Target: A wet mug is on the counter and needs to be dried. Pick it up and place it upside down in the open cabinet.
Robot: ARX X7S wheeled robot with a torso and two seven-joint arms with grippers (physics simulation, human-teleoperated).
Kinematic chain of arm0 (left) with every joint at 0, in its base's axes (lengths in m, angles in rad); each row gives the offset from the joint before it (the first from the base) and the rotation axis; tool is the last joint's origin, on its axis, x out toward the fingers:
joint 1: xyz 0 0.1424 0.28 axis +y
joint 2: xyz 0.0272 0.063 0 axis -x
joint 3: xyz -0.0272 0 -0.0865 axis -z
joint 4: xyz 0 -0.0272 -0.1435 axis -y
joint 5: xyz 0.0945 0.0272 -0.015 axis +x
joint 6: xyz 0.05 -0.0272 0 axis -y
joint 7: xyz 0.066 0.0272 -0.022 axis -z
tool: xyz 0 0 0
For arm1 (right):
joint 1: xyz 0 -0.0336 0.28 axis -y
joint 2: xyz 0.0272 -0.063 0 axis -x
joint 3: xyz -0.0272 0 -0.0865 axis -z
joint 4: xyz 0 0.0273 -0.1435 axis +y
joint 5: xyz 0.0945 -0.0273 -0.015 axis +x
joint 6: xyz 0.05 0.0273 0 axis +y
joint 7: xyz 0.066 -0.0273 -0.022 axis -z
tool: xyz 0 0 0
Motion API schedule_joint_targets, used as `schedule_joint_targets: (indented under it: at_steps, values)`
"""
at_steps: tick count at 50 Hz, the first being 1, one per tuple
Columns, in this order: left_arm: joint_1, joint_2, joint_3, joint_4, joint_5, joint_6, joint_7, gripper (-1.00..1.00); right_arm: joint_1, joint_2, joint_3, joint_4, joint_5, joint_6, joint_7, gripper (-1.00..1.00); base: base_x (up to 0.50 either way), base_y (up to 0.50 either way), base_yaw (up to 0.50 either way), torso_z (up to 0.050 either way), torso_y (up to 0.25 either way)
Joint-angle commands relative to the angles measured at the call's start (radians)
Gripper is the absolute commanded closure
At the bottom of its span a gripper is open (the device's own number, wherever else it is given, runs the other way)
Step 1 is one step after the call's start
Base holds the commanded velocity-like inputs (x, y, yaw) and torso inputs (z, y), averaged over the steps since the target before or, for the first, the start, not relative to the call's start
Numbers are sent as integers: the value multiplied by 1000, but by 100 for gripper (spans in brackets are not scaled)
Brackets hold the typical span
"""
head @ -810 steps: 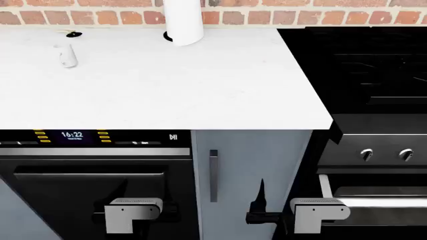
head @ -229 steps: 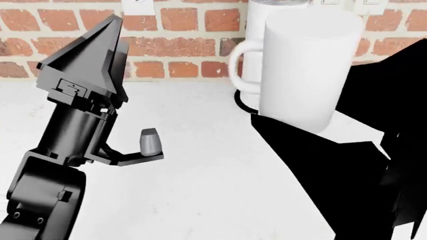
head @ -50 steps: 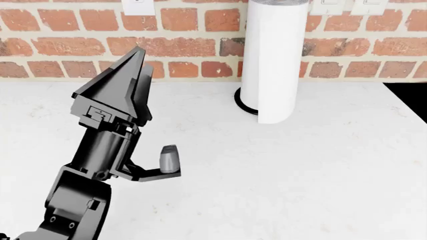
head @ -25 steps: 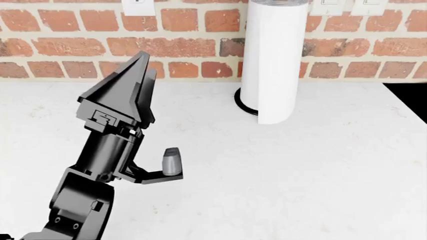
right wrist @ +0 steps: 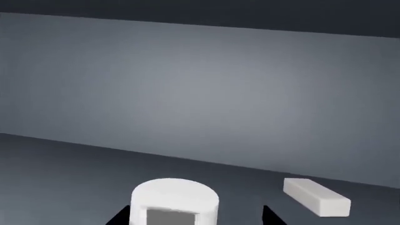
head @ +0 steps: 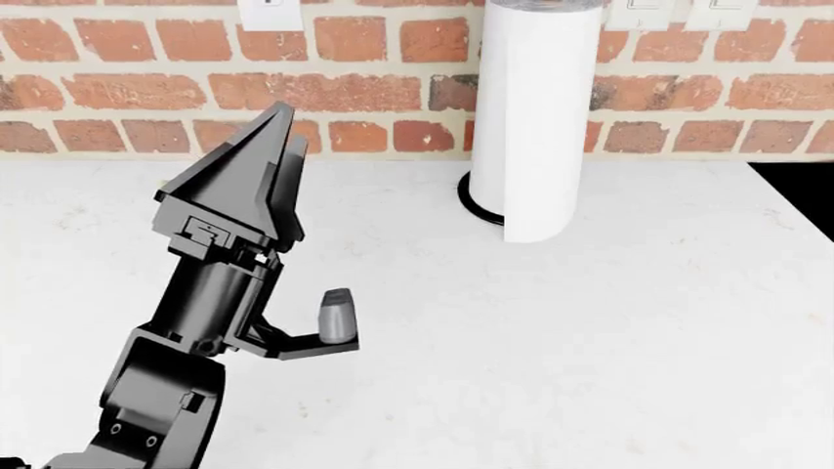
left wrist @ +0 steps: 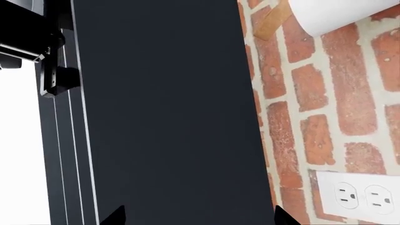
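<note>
The white mug (right wrist: 175, 199) stands on the grey cabinet floor (right wrist: 62, 173) in the right wrist view. Its flat closed end faces up, so it is upside down. My right gripper (right wrist: 195, 218) is open. Its two dark tips flank the mug, one close to the mug's side and the other well apart from it. Neither the mug nor the right arm shows in the head view. My left gripper (head: 277, 122) is raised above the white counter (head: 587, 342) and points up. In the left wrist view the left gripper (left wrist: 198, 219) is open and holds nothing.
A tall paper-towel roll (head: 532, 117) on a black base stands at the back of the counter, against the brick wall (head: 131, 88). The black stove top (head: 808, 191) begins at the right. A small white block (right wrist: 315, 197) lies in the cabinet beside the mug. A dark cabinet panel (left wrist: 168, 112) faces the left wrist.
The left arm has drifted slightly right over the last second. The mug, which the right gripper held up in the head view 4.6 s ago, has left that view.
</note>
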Motion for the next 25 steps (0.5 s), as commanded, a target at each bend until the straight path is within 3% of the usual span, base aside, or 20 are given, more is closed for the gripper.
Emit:
schedule_joint_targets:
  at_steps: [1, 8, 17, 25]
  values:
    - [10, -1, -9, 0, -1, 1, -1, -100, -39, 35, 40, -65, 181, 120, 109, -100, 0, 0, 0, 0, 0]
    - [14, -3, -14, 6, 6, -10, 4, -100, -33, 49, 189, -164, 401, 265, 325, -100, 0, 0, 0, 0, 0]
    - [10, -3, -4, 8, 35, -29, 21, -100, -17, 126, 169, -202, 850, 243, 676, -100, 0, 0, 0, 0, 0]
    - [17, -5, -12, 7, 31, -26, 19, -100, -15, 181, 118, -253, 1034, 202, 803, -100, 0, 0, 0, 0, 0]
